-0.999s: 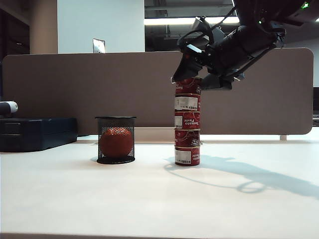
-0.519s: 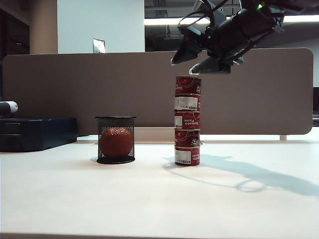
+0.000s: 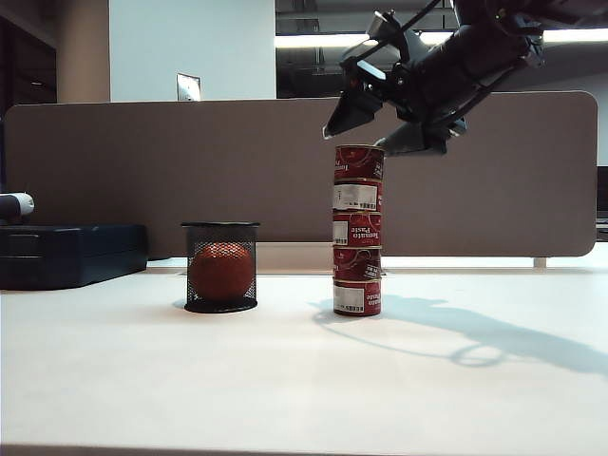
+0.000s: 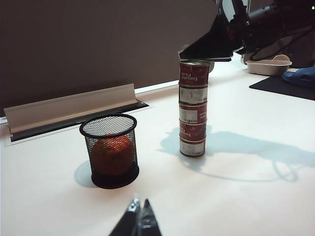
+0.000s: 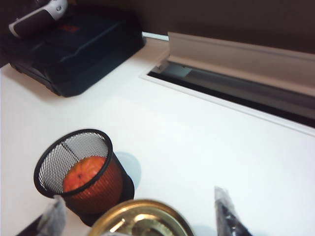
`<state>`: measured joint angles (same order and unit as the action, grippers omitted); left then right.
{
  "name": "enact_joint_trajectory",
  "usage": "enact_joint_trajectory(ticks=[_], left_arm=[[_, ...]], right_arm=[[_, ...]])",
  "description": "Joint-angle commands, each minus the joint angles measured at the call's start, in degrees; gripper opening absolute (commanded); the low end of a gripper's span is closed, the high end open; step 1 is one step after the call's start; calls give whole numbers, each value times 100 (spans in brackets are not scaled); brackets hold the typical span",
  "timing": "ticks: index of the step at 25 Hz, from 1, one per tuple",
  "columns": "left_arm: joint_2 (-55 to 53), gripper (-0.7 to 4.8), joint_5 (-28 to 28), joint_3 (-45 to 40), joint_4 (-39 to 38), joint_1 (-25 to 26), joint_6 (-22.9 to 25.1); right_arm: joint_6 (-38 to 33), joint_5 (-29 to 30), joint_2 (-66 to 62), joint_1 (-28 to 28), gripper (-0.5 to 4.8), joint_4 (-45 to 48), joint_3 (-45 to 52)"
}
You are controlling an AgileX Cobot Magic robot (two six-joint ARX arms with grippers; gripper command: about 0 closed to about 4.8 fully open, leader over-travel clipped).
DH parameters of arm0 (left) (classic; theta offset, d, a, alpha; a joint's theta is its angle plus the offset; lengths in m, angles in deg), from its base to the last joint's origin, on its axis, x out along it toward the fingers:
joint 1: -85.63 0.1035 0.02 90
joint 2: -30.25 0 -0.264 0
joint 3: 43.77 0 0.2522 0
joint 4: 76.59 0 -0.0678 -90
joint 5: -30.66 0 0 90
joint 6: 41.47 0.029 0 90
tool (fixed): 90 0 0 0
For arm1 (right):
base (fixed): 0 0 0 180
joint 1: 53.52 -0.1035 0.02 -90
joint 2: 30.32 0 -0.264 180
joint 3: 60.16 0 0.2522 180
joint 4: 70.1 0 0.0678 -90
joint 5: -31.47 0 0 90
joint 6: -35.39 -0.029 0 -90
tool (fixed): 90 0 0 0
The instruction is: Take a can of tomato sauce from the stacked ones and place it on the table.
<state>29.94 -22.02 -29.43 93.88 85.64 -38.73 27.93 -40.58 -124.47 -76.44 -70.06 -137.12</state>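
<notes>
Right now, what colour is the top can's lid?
Gold-toned metal lid, best seen in the right wrist view.

Orange-red ball [image 3: 221, 271] inside black mesh cup [image 3: 220, 267]; dark case [image 3: 71, 254] before brown divider panel [image 3: 171, 171].

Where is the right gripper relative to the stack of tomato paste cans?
In the exterior view the right gripper hangs open just above the top can of the stack, right of the mesh cup, holding nothing.

brown-grey divider panel [image 3: 190, 171], ceiling strip light [image 3: 323, 41]
</notes>
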Motion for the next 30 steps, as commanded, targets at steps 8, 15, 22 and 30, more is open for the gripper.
enact_joint_trajectory(ticks=[8,15,22,30], left_arm=[[-4,-5,0,15,55,7,-22],[-4,-5,0,15,55,7,-22],[-4,-5,0,15,55,7,-22],[-4,-5,0,15,55,7,-22]], right_arm=[[-4,-13,-92,-13,390,-166,-20],[-4,-39,-92,-13,268,-186,-20],[-4,9,-92,-13,224,-184,-20],[-4,4,-50,-13,213,-164,-22]])
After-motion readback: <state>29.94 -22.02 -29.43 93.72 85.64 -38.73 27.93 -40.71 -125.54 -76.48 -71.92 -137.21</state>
